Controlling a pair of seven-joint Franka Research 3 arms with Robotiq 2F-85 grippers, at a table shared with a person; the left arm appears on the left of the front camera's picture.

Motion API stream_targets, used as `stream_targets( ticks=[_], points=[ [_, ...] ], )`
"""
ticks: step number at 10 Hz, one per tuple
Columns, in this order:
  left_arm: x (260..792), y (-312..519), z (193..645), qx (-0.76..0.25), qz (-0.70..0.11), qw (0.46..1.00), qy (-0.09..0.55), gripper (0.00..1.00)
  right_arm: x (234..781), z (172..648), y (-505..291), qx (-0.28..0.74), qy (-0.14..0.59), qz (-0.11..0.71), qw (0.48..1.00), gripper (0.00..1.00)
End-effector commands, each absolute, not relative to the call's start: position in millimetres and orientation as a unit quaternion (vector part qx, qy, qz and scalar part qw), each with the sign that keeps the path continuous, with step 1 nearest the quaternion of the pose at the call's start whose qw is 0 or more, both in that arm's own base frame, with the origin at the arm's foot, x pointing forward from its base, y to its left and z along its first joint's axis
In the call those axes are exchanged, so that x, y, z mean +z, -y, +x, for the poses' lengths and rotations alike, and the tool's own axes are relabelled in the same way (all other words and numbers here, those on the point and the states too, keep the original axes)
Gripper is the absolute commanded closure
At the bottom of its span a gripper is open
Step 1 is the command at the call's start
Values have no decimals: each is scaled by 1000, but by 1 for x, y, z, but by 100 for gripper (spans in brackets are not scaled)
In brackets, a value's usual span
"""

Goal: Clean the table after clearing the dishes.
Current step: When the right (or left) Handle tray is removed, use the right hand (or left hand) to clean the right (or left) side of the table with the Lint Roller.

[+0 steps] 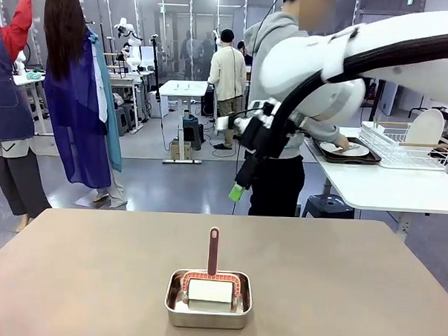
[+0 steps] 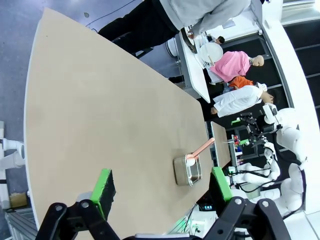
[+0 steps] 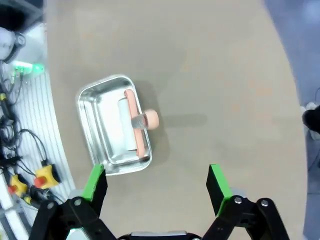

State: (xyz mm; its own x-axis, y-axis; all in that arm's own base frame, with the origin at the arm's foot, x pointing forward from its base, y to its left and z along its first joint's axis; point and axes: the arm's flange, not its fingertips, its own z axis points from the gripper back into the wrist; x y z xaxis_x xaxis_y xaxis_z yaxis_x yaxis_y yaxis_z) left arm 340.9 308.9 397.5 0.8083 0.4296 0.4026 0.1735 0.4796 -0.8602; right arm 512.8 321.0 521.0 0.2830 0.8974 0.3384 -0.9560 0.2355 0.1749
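A: Big stuff first?
B: Beige table [image 1: 92, 296] across the lower front view. Right arm [image 1: 416, 27] comes in from 2 o'clock, above the far edge. Person [image 1: 281, 179] at 12, turned to the white side table [image 1: 386, 191] at 3.
A: Dishes?
B: Off the beige table. White plate [image 1: 355, 152] on dark tray [image 1: 367, 160] on the side table, person's hand [image 1: 342, 144] on it, dish rack [image 1: 403, 150] just beside.
A: On the beige one?
B: Silver pan [image 1: 172, 303] at 6, pink-handled roller [image 1: 210, 289] inside, handle up.
A: Grippers?
B: Right gripper [image 3: 156, 176]: fingers spread, empty, pan at its 10. Left gripper [image 2: 161, 181]: same, spread, nothing btwn.
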Motion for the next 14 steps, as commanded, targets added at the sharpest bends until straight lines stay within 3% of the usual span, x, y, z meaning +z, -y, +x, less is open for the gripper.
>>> stream_targets(
  ticks=[1, 3, 6, 12, 14],
  points=[
    [398, -310, 337, 76, -505, 808, 294, 4, 513, 539, -362, 674, 40, 138, 725, 0],
    [398, -310, 337, 76, -505, 808, 294, 4, 496, 543, -396, 710, -2, 125, 693, 0],
    [398, -310, 337, 76, -505, 808, 294, 4, 474, 541, -414, 715, -42, 127, 687, 0],
    [398, -310, 337, 76, -505, 808, 294, 4, 427, 507, -415, 680, -110, 144, 710, 0],
    [398, -310, 337, 76, -505, 808, 294, 4, 413, 506, -412, 670, -76, 131, 727, 0]
  ],
)
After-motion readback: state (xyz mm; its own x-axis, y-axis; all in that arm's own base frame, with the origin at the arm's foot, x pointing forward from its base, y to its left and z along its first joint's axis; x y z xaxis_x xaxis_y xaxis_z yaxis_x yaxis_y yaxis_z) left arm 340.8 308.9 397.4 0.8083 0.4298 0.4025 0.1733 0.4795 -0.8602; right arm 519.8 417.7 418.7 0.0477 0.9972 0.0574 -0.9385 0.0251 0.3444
